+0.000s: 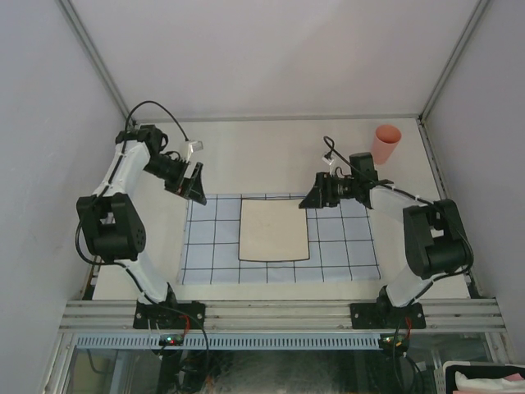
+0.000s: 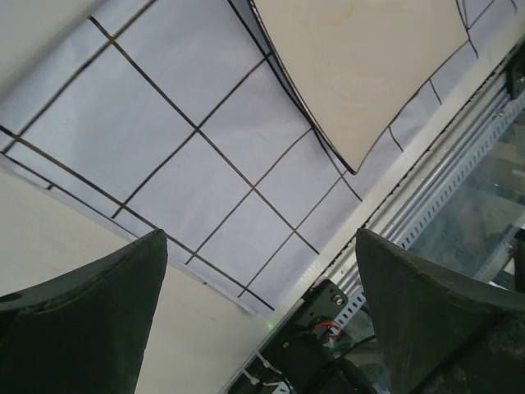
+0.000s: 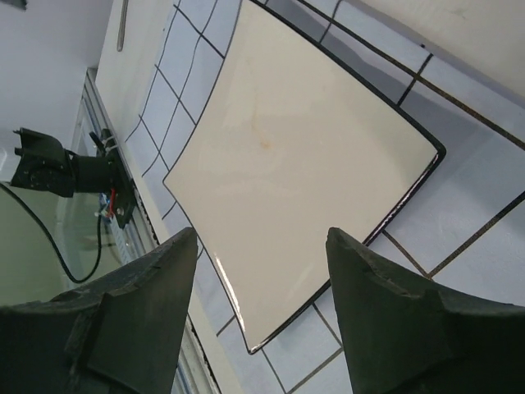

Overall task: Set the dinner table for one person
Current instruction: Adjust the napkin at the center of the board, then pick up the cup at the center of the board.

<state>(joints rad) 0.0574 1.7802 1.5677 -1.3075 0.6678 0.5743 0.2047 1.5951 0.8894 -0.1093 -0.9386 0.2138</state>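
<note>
The dinner table (image 1: 271,156) is off-white and carries a light-blue cloth (image 1: 344,246) with a dark grid. A square cream plate (image 1: 274,230) with a thin dark rim lies in the middle of the cloth. A pink cup (image 1: 385,144) stands upright at the back right of the table. My left gripper (image 1: 194,182) hangs open and empty over the cloth's back left corner; its view shows cloth (image 2: 164,123), plate (image 2: 369,66) and bare table (image 2: 74,254). My right gripper (image 1: 310,199) is open and empty just above the plate's back right corner (image 3: 303,164).
Grey metal rails (image 1: 279,316) run along the near edge by the arm bases. Pale walls close in the left, back and right sides. The left arm's base (image 2: 328,320) shows past the cloth's near corner.
</note>
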